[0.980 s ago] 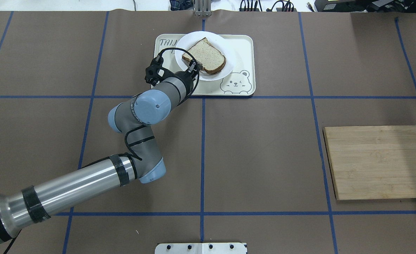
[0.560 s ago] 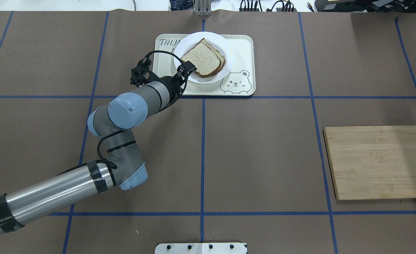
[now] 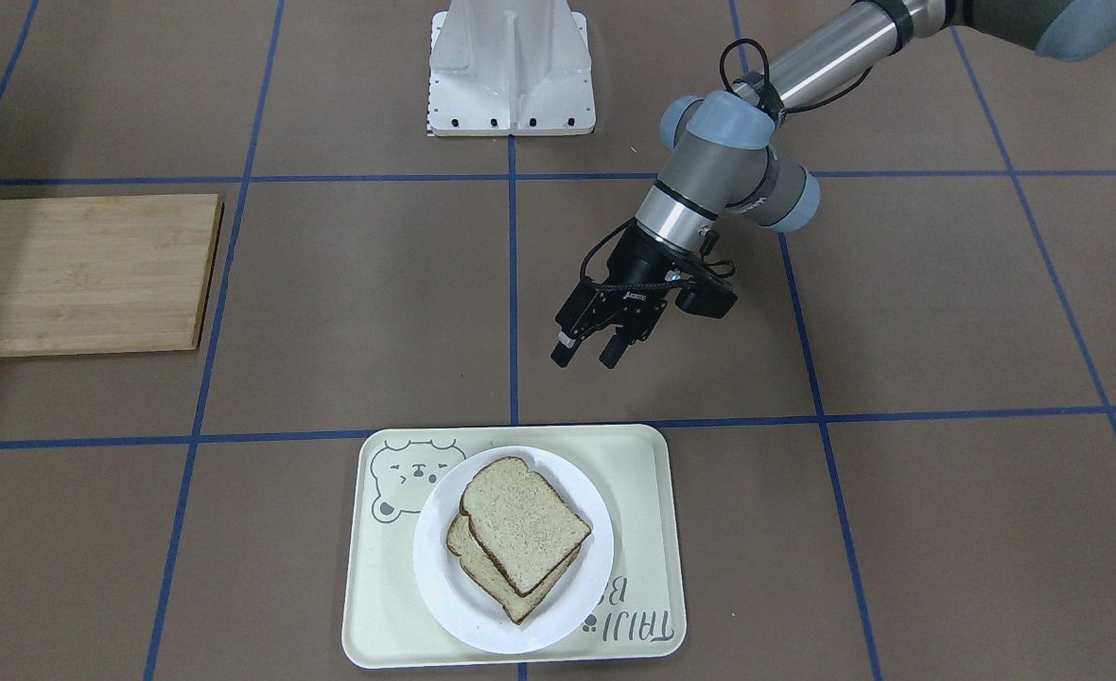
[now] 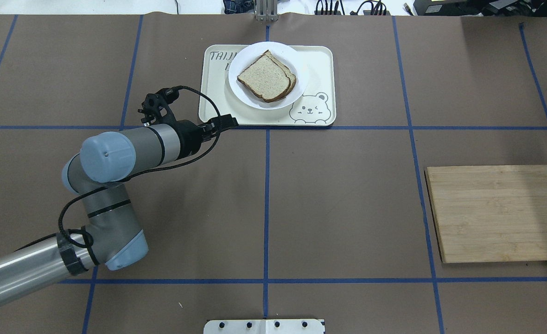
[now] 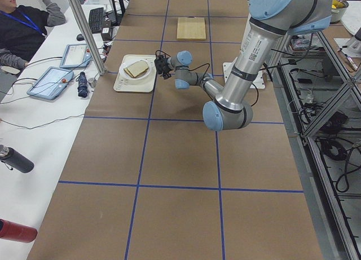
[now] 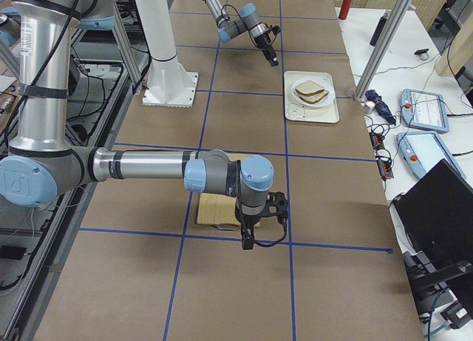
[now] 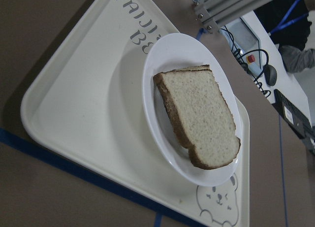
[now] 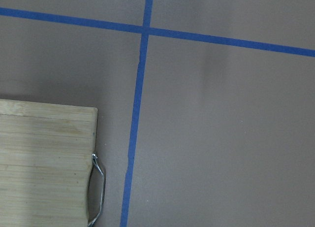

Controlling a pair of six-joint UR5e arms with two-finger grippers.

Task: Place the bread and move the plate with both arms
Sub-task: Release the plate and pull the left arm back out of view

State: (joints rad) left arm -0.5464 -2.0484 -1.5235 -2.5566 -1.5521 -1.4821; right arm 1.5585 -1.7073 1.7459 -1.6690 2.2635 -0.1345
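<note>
Overhead exterior: two bread slices (image 4: 265, 76) on one plate (image 4: 302, 74).

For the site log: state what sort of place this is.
Most likely a robotics lab. The table is papered brown with a taped blue grid; a left arm and a right arm reach over it; control pendants lie on a side bench by a seated operator.

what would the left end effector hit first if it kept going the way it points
Probably the cream tray, at its robot-side edge: the left end effector angles down toward it. Depth is unclear, so the plate rim might come first.
</note>
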